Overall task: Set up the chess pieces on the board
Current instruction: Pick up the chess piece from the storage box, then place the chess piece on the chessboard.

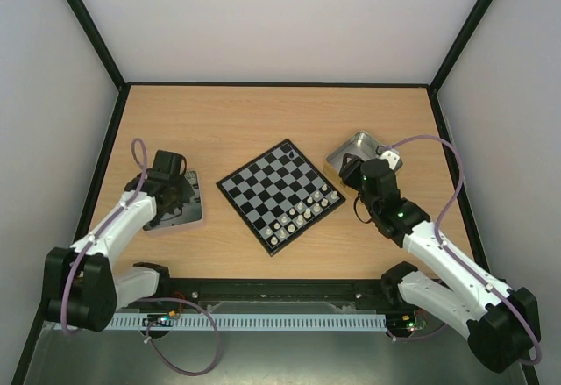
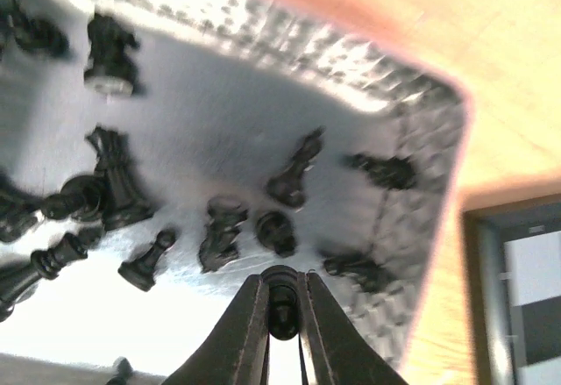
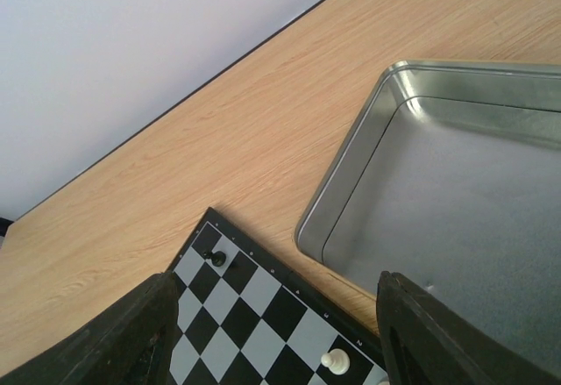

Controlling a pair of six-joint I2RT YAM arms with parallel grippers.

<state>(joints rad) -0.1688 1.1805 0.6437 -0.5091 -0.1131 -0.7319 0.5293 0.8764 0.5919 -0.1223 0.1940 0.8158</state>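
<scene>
The board (image 1: 279,194) lies turned like a diamond mid-table. Several white pieces (image 1: 302,212) stand along its near-right side, and one black piece (image 1: 289,150) stands at its far corner. My left gripper (image 2: 282,304) is shut on a black piece (image 2: 281,306) over the left tin (image 2: 421,139), where several black pieces (image 2: 221,231) lie loose. My right gripper (image 3: 272,332) is open and empty above the board's right corner; a white pawn (image 3: 334,362) and the black piece (image 3: 216,259) show below it.
An empty metal tin (image 3: 456,218) sits right of the board, also in the top view (image 1: 358,151). The left tin (image 1: 180,201) sits left of the board. Black rails edge the wooden table.
</scene>
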